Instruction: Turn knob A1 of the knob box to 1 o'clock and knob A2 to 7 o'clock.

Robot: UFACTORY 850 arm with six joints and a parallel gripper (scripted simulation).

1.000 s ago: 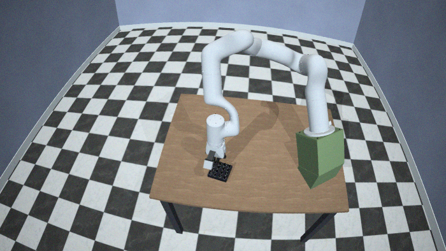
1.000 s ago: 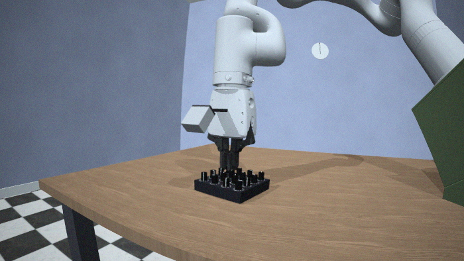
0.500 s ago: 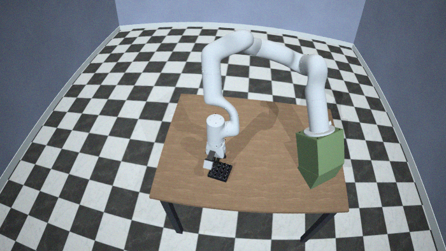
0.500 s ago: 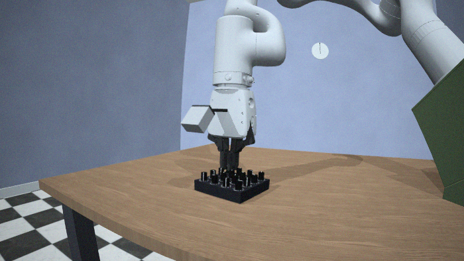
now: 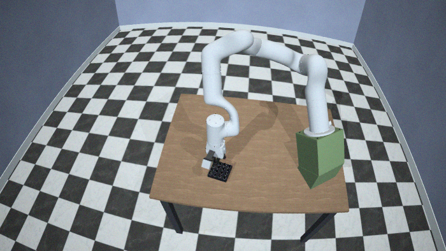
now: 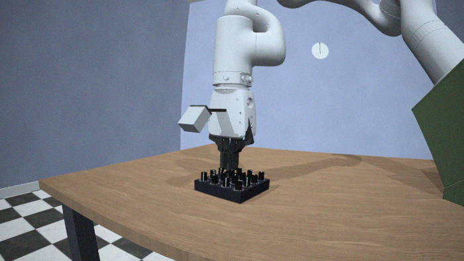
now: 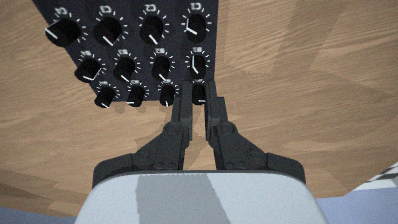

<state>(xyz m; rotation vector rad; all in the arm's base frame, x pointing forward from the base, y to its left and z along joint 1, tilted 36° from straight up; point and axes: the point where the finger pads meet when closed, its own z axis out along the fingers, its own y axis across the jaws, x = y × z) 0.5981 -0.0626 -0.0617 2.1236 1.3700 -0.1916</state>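
The knob box [image 5: 217,178] [image 6: 215,192] [image 7: 176,30] sits flat on the table [image 5: 271,191] [image 6: 298,215] [image 7: 280,50], nearer the top view's left edge than its right and towards the near left corner. Both turns look unfinished: in the wrist view the line on knob A1 [image 7: 199,93] seems to point at about 9 o'clock, well short of 1, and knob A2 [image 7: 167,93] reads near 12 rather than 7. The gripper [image 5: 217,159] [image 6: 229,169] [image 7: 198,94] has its fingers drawn close together on either side of A1 — clamped on it, as I judge. Left to do are A1's clockwise turn, A2's counter-clockwise turn and the withdrawal.

The box is low, black and square-cornered, with four rows of dark, upright knobs, white lines and pale rings of marks — its printed names upside down in the wrist view. The socket cannot be made out.

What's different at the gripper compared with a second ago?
The gripper fingers look drawn closer together, either side of knob A1; whether they grip it, I can't tell. The hand has turned slightly clockwise; the rest of the arm and the knob box look unmoved.
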